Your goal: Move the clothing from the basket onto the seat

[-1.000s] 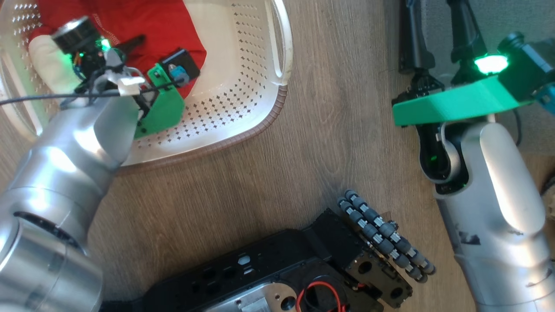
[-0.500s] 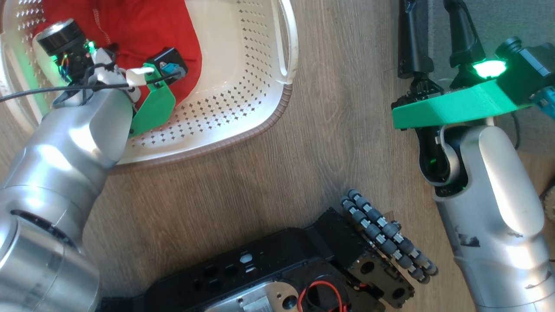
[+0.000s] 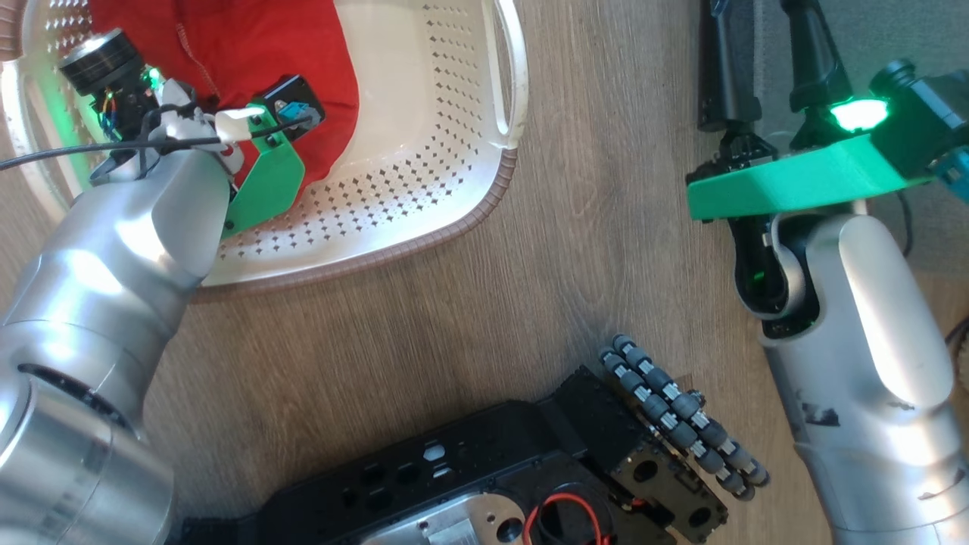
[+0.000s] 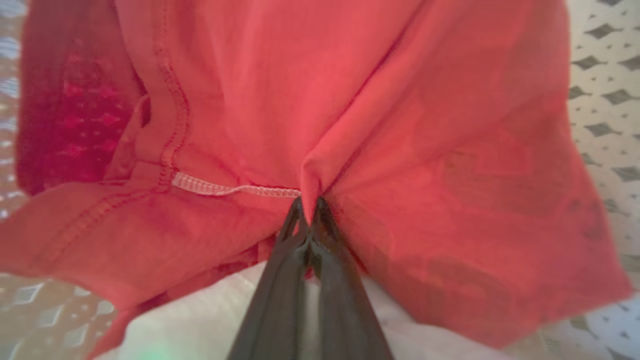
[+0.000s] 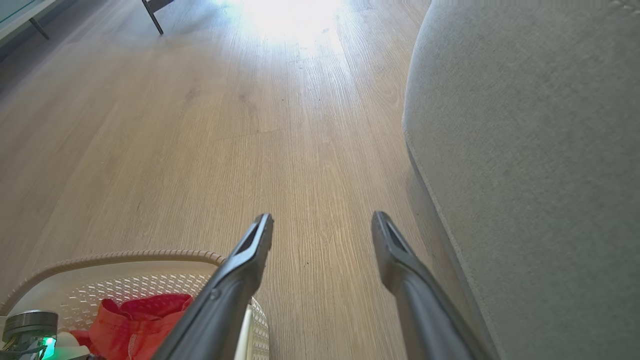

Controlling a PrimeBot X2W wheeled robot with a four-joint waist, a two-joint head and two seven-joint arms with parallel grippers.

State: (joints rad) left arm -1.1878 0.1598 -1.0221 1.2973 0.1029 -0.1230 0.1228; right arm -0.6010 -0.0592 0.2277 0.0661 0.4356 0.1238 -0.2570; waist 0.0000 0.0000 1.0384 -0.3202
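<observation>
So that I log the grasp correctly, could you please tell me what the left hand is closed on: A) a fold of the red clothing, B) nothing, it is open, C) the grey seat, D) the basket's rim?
A: the left wrist view shows the left hand pinched shut on a raised fold of the red clothing, which lies in the basket.

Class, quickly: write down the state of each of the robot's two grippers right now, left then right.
Left gripper: closed, pinching a fold of the soft bright red fabric garment.
Right gripper: open, holding nothing.
</observation>
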